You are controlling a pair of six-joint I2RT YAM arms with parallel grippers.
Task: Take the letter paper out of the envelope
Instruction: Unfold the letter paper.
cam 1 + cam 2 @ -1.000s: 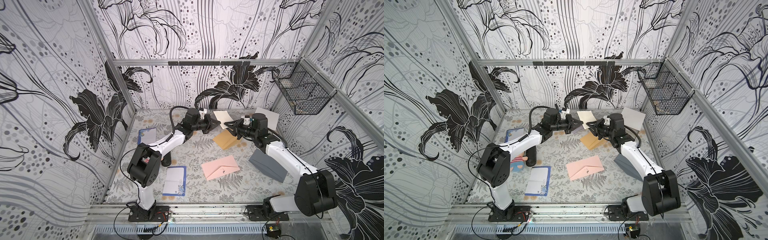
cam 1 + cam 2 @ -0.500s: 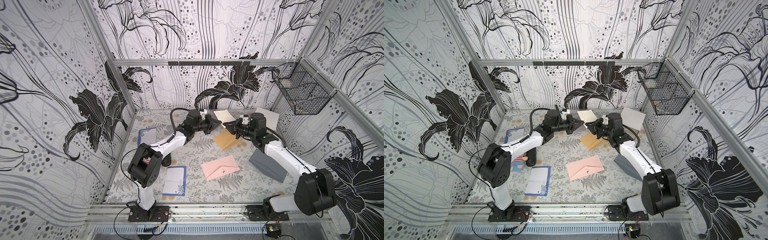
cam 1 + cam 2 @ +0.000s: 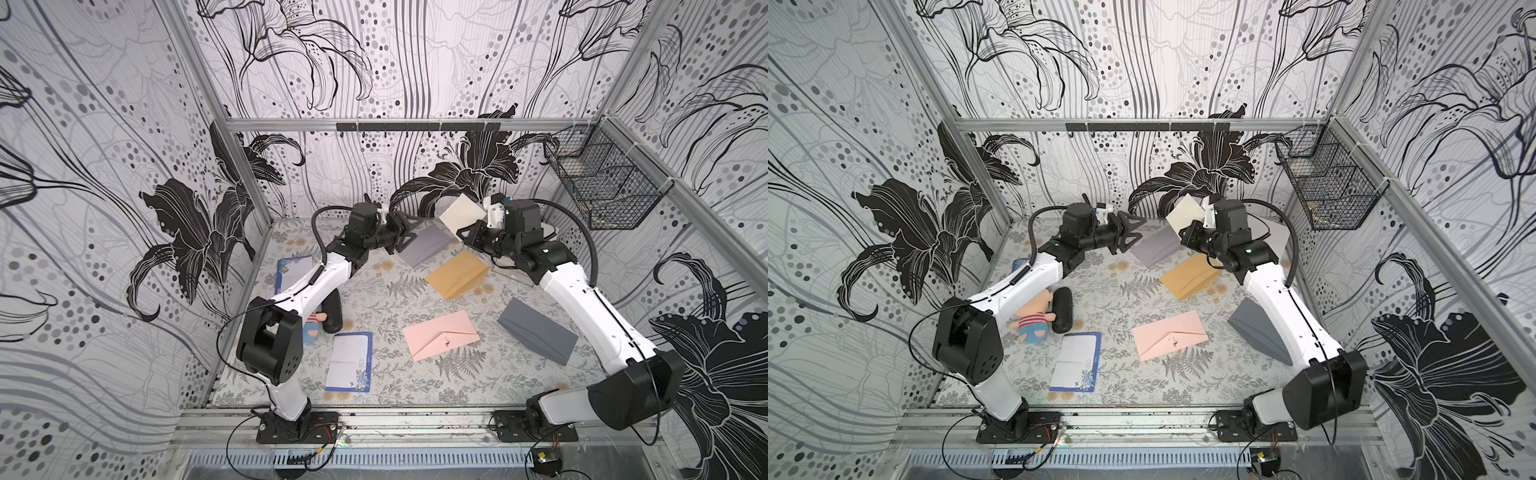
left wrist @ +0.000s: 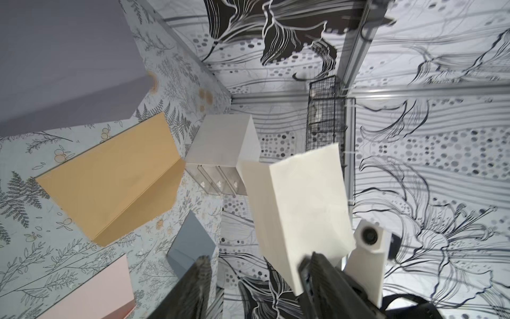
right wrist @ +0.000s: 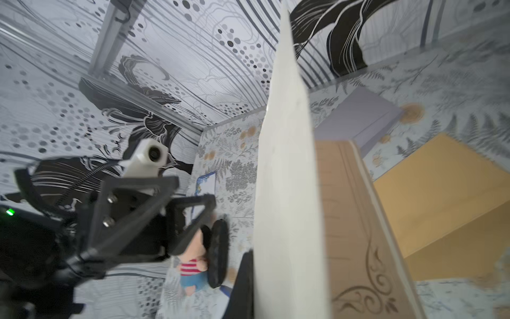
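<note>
The paper [image 3: 461, 212] is clamped in the right gripper [image 3: 464, 235]. The left gripper [image 3: 409, 233] is held open, empty, near the lilac envelope [image 3: 426, 246].

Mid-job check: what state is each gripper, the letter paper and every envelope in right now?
left gripper: open, holding nothing.
right gripper: shut on the letter paper.
letter paper: up in the air, clear of every envelope.
lavender envelope: on the table, free of both grippers.
tan envelope: flat, flap open.
pink envelope: flat, flap folded shut.
dark grey envelope: lying on the table.
</note>
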